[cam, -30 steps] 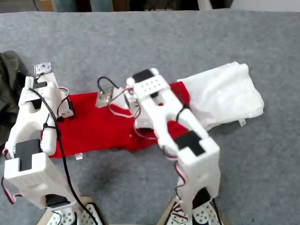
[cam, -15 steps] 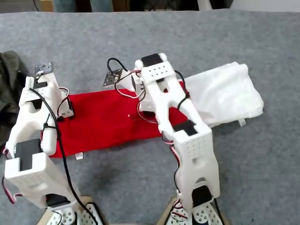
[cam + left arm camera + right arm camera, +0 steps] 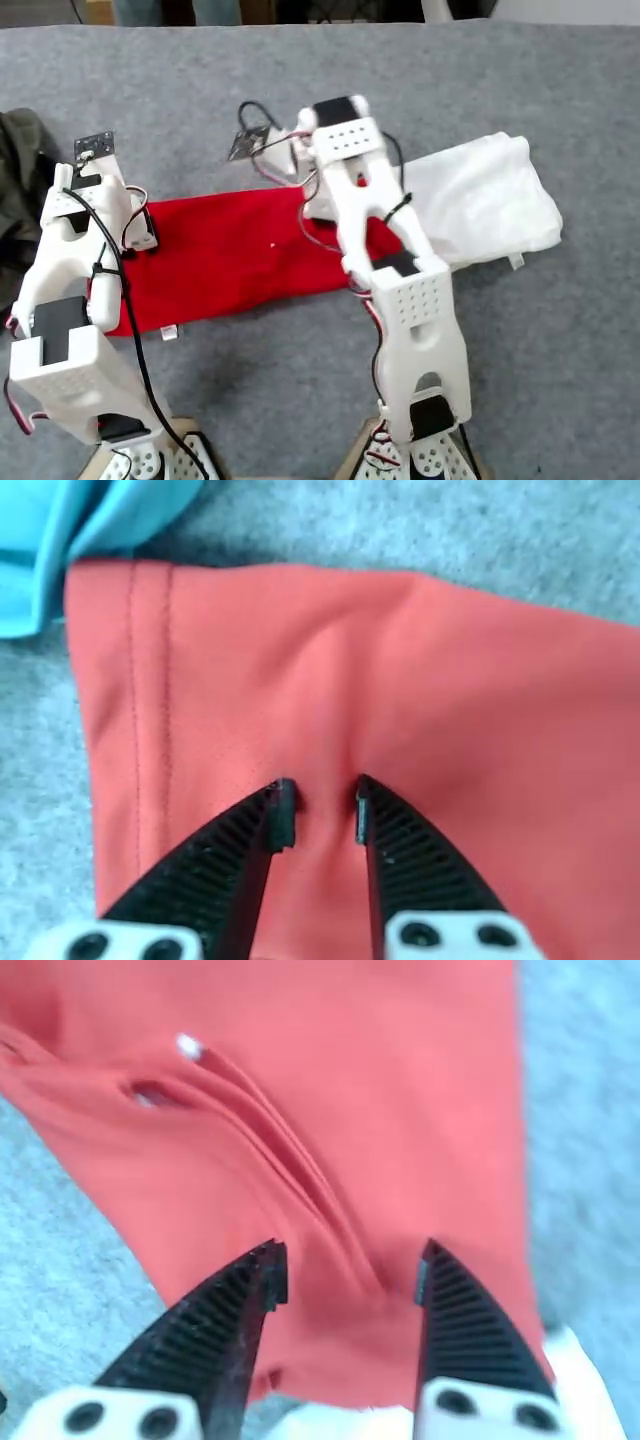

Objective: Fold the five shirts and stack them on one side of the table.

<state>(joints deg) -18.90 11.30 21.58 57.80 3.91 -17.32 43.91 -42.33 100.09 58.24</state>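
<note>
A red shirt point(image 3: 220, 260) lies spread in a long strip across the middle of the grey table point(image 3: 500, 90). At its left end my left gripper point(image 3: 322, 810) is down on the cloth point(image 3: 450, 700), shut on a pinch of red fabric near the hemmed edge. It sits under the left arm in the high view point(image 3: 140, 235). My right gripper point(image 3: 345, 1270) hovers open over the shirt's creased right end point(image 3: 300, 1110), its fingers wide apart. In the high view this gripper point(image 3: 312, 205) is at the shirt's far right corner.
A folded white shirt point(image 3: 480, 200) lies right of the red one, touching its end. A dark green garment point(image 3: 18, 190) is bunched at the table's left edge. Light blue cloth point(image 3: 60, 530) lies next to the red shirt's corner.
The right arm has swung toward the far side, and the bunched lower right part of the red shirt now lies flat. The left arm has kept still.
</note>
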